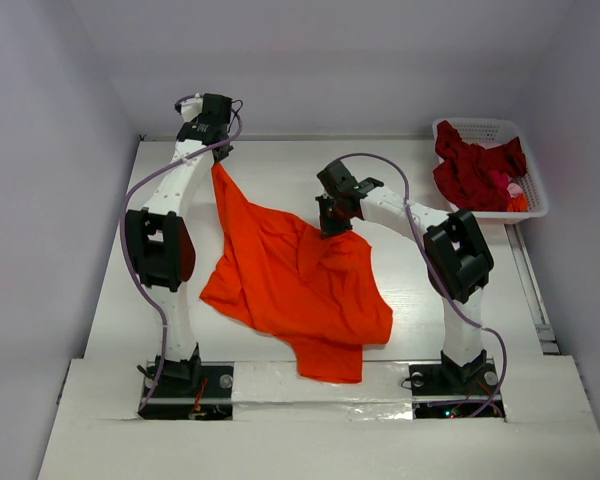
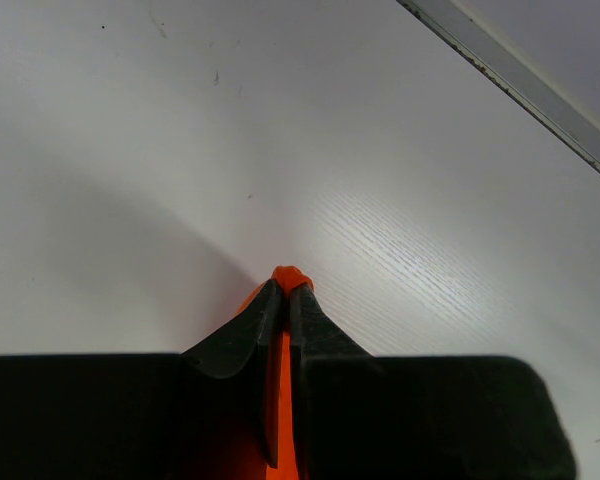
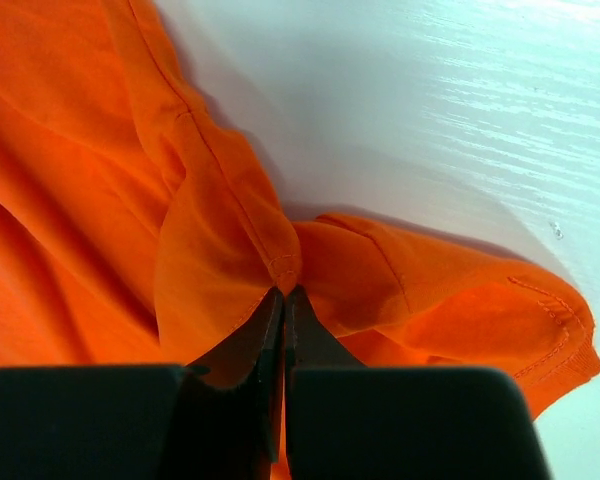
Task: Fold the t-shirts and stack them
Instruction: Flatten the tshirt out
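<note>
White table [image 1: 110, 300] carries no folded shirt and no stack, so the task looks to be at its very beginning. The orange shirt [image 1: 290, 280] lies crumpled and unfolded across the middle of the table. Its lowest flap reaches the near edge, and one corner is drawn up in a taut strip toward the far left corner. The basket [image 1: 480, 128] sits in the far right corner with the red shirts [image 1: 475, 170] heaped inside it, unfolded; I judge that all of them wait their turn.

The left gripper [image 1: 220, 155] is closed tight on that raised corner, with a nub of orange cloth poking out past its fingertips in the wrist view, above bare table near the far edge. The right gripper [image 1: 332, 228] is clamped on a bunched, hemmed fold at the shirt's far right side, near the middle of the table.

What is left, by my reading: spread the orange shirt flat, fold it, then do the same for each red one and pile them.

Bare table runs along the left edge, along the far edge between the grippers and the basket, and from the shirt out to the right edge. The near edge is tight, with cloth right at it. The left gripper is close to the far left corner, so little pull remains that way.
</note>
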Controlling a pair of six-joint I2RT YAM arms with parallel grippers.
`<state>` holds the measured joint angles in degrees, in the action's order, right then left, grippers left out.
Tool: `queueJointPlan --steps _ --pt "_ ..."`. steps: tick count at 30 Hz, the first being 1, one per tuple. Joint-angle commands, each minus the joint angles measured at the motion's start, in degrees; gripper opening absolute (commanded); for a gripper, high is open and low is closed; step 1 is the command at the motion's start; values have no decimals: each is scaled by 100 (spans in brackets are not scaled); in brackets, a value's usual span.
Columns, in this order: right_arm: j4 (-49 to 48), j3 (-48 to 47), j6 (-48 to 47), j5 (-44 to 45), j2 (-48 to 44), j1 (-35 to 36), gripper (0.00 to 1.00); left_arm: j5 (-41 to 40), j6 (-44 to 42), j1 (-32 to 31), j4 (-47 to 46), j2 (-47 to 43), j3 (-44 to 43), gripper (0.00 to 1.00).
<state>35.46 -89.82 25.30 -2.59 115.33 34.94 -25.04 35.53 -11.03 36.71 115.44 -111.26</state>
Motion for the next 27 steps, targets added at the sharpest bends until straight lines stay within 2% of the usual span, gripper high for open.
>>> queueJointPlan --steps 1,5,8,12,18,23,27 --pt "-145 -88 10 39 16 -13 0 -54 -72 4 -6 -92 -264 0" --pt "293 -508 -60 241 -142 -13 0 8 -125 4 187 -118 -684 0" --pt "802 -1316 -130 584 -405 -13 0 -28 -204 57 372 -127 -1167 0" --pt "1261 -2450 159 -107 -634 -530 0 60 -160 162 618 -179 -1652 0" --pt "2087 -4147 107 -101 -537 -997 0 -10 -160 223 609 -495 -1618 0" --pt "2008 -4236 239 -242 -827 -1577 0 60 -116 294 566 -733 -1626 0" --pt "2043 -4447 160 -339 -863 -1683 0 122 -143 347 592 -891 -1837 0"
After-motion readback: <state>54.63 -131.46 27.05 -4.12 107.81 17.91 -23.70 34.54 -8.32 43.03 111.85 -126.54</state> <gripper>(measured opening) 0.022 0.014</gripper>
